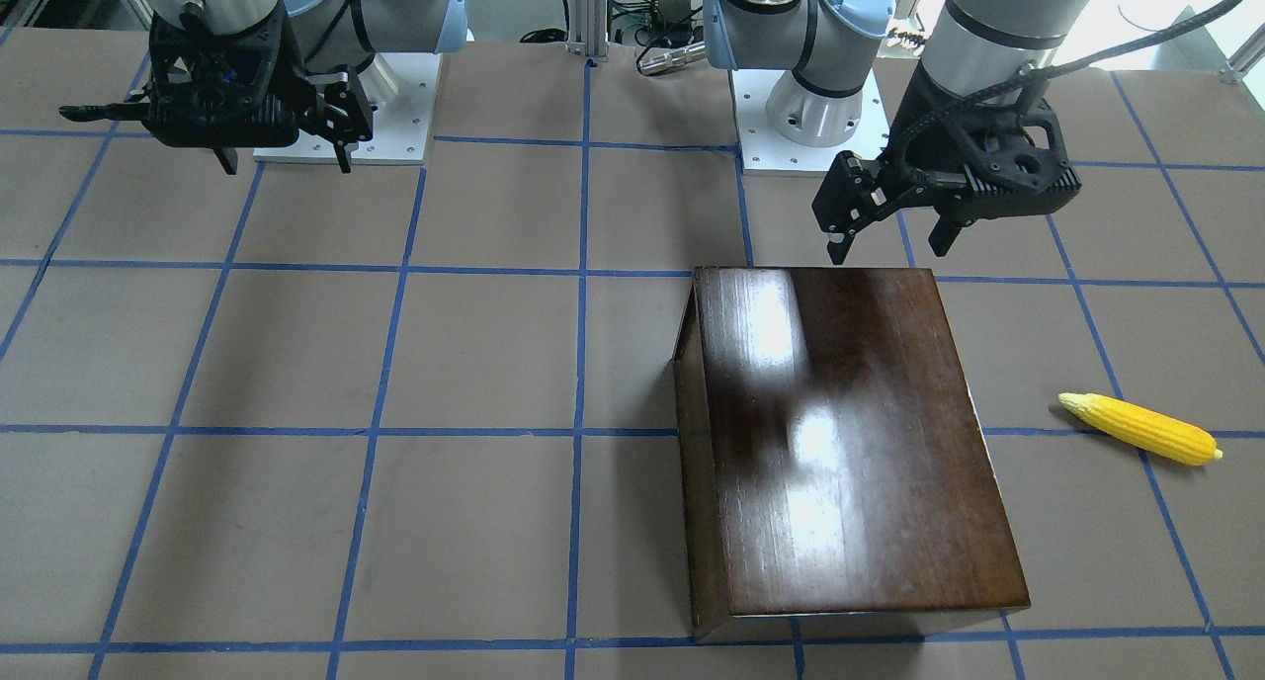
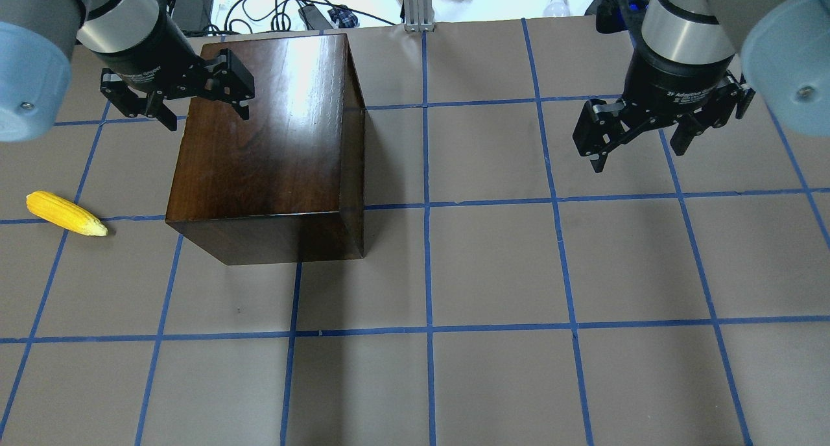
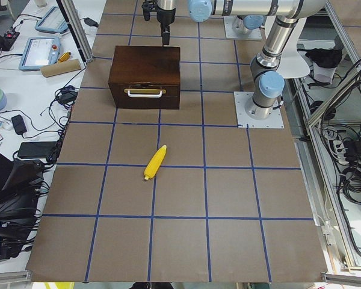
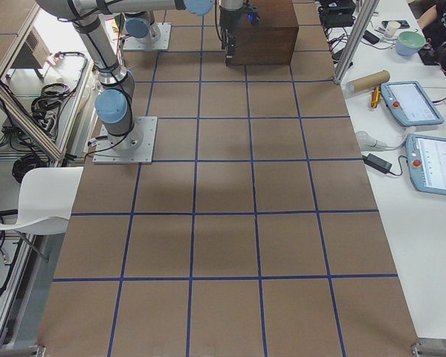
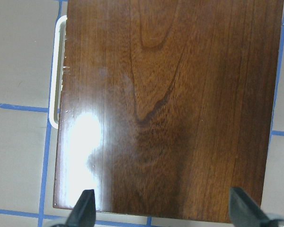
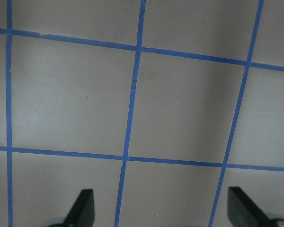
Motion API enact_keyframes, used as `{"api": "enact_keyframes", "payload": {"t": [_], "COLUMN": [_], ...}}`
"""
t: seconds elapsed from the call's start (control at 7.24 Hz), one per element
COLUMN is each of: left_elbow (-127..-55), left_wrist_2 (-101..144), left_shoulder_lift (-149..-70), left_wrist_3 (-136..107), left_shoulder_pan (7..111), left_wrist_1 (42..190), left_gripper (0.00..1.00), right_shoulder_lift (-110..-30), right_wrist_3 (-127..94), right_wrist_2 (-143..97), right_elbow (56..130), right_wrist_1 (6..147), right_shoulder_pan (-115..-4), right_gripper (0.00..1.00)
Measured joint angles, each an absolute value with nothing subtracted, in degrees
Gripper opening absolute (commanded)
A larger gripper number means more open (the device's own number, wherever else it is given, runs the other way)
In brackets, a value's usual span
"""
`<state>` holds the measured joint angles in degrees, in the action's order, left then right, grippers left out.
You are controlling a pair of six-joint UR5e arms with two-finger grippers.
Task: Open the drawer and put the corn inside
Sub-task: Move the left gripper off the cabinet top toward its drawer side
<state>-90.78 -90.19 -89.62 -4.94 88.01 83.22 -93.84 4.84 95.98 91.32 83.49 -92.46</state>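
The glossy dark-brown box [image 1: 840, 443] stands on the table with its drawer shut. The drawer's front panel with a pale handle [image 3: 145, 92] faces the robot's left; the handle also shows in the left wrist view [image 5: 57, 71]. The yellow corn [image 1: 1137, 428] lies on the table apart from the box, on the drawer-front side; it also shows in the overhead view [image 2: 65, 214] and the exterior left view [image 3: 156, 162]. My left gripper [image 1: 889, 245] hovers open and empty above the box top [image 5: 170, 94]. My right gripper [image 1: 287, 166] hangs open and empty over bare table, far from both.
The table [image 2: 493, 264] is brown paper with a blue tape grid. The arm bases [image 1: 810, 117] stand at the robot-side edge. Cables and small devices [image 2: 311, 11] lie past the far edge, and tablets and gear [image 3: 42, 51] sit on the side bench.
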Motion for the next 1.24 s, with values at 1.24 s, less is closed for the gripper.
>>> {"api": "enact_keyframes", "payload": {"t": [1.24], "left_elbow": [-91.0], "left_wrist_2": [-90.5], "left_shoulder_lift": [-88.5], "left_wrist_3": [-4.4], "left_shoulder_pan": [88.0], "left_wrist_1": [83.6], "left_gripper": [1.00], "right_shoulder_lift": [-93.8], "right_wrist_3": [4.8], "right_wrist_2": [96.0], "right_elbow": [91.3], "right_wrist_1": [83.5], "right_shoulder_pan": [-92.5], "right_gripper": [1.00]}}
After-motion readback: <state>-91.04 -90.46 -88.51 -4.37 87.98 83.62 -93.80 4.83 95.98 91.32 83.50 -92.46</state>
